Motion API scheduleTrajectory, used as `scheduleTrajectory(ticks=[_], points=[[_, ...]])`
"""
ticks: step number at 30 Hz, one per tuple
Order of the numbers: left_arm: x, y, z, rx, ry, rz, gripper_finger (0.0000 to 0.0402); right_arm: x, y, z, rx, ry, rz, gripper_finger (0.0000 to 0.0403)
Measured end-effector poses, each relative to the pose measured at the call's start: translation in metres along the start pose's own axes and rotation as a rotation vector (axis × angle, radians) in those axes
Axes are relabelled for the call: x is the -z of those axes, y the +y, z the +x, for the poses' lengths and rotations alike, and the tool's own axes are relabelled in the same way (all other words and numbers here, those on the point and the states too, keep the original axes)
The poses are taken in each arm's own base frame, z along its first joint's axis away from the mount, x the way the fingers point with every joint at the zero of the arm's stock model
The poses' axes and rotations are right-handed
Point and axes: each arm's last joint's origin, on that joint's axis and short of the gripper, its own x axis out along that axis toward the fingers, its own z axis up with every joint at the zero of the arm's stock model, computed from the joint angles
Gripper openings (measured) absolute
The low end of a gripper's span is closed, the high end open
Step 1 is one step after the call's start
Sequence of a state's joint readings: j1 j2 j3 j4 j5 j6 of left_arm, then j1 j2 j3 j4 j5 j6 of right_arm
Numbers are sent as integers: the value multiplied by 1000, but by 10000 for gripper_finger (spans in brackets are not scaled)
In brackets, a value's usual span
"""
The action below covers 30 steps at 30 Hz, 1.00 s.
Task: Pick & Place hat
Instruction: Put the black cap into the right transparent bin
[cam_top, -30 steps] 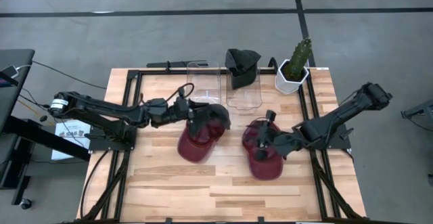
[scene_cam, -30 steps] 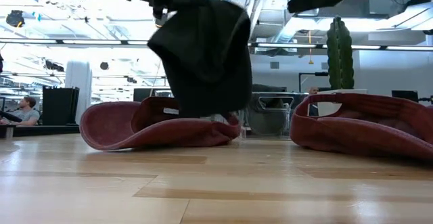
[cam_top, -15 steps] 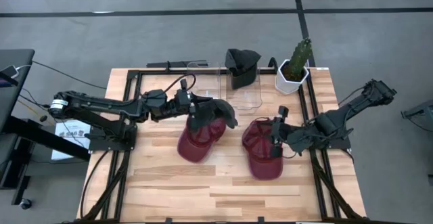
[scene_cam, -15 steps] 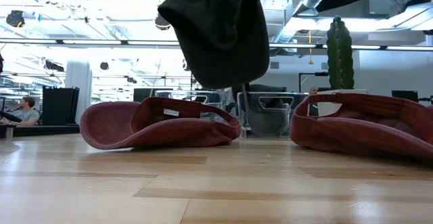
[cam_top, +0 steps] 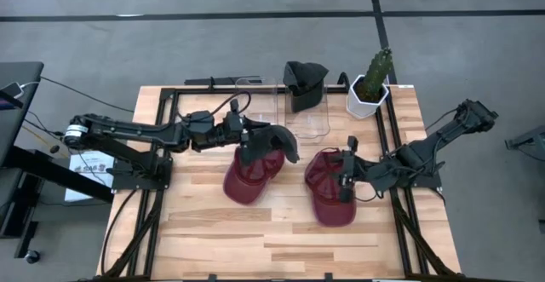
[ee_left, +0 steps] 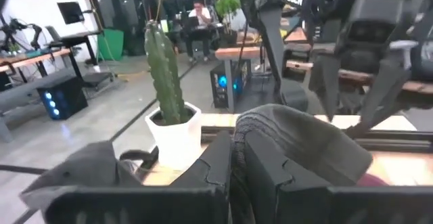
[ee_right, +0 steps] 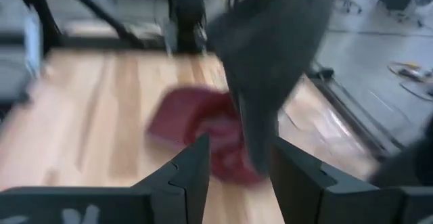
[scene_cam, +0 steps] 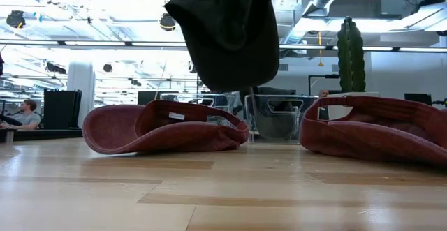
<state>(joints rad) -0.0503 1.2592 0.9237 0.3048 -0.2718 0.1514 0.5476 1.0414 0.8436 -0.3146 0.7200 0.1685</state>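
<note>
My left gripper (cam_top: 245, 140) pinches the dark hat (cam_top: 271, 141) above the red hat (cam_top: 249, 178) at centre; my right gripper (cam_top: 347, 177) stands spread, lower right.

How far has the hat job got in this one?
Done: one dark hat sits in a clear bin. In hand: the left claw holds a second dark hat in the air. Left: two red hats on the table; the right claw is empty.

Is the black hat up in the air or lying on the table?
In the air. The black fabric hat hangs from the left end effector, above the red cap.
</note>
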Motion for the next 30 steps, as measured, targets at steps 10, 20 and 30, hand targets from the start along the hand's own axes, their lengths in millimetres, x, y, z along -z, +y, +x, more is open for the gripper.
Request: scheduleTrajectory(ticks=[10, 20, 30], points=[[30, -40, 20, 107, 102, 38, 26, -21, 11, 1, -230, -173, 76, 133], [50, -66, 33, 148, 109, 49, 26, -21, 7, 6, -261, -160, 72, 140], [54, -69, 36, 150, 115, 44, 26, -13, -12, 47, -110, -69, 81, 186]])
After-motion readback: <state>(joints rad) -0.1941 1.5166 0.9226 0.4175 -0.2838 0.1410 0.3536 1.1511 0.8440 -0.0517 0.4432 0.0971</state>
